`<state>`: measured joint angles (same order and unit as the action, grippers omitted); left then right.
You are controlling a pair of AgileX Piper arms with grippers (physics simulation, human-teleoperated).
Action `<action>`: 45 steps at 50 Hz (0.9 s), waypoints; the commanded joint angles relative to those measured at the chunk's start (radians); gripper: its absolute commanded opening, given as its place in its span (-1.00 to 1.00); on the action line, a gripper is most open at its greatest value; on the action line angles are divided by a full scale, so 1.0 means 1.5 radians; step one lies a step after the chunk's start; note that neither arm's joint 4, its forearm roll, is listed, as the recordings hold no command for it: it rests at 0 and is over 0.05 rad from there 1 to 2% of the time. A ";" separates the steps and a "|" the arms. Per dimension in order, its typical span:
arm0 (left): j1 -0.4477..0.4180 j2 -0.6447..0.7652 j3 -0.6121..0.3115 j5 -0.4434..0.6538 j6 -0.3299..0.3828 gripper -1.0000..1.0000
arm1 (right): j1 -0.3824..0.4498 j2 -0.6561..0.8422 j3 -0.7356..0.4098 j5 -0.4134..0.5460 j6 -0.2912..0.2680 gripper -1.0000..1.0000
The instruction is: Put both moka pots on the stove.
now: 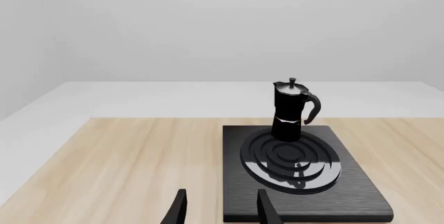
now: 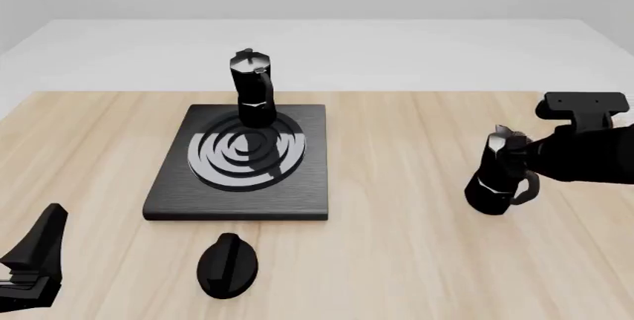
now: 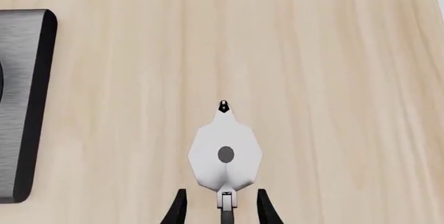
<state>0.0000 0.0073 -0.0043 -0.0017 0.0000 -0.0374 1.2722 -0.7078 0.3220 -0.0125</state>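
One moka pot [image 2: 252, 86] stands upright on the far edge of the stove [image 2: 297, 194], at the rim of the burner rings; it also shows in the left wrist view [image 1: 291, 110]. The second moka pot [image 2: 498, 171] is on the wooden table to the right of the stove. My right gripper [image 3: 220, 192] is above it, looking straight down on its silver lid [image 3: 225, 154], with fingers open on either side of the pot's handle. My left gripper [image 1: 220, 208] is open and empty, low at the near left, pointing at the stove [image 1: 361, 193].
A black oval knob [image 2: 228, 263] lies on the table just in front of the stove. The wooden table [image 2: 396, 260] ends at a white surface behind the stove. The right arm's dark body [image 2: 584, 153] reaches in from the right edge.
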 commanded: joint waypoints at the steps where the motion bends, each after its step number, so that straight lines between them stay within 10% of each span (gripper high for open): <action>1: 0.000 0.000 0.000 0.000 0.000 1.00 | -0.002 0.012 0.006 -0.014 0.003 1.00; 45: 0.000 0.000 0.000 0.000 0.000 1.00 | -0.008 0.033 0.038 -0.049 0.009 1.00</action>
<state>0.0000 0.0073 -0.0043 -0.0017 0.0000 -0.0514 1.3123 -0.6604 0.2627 -0.0025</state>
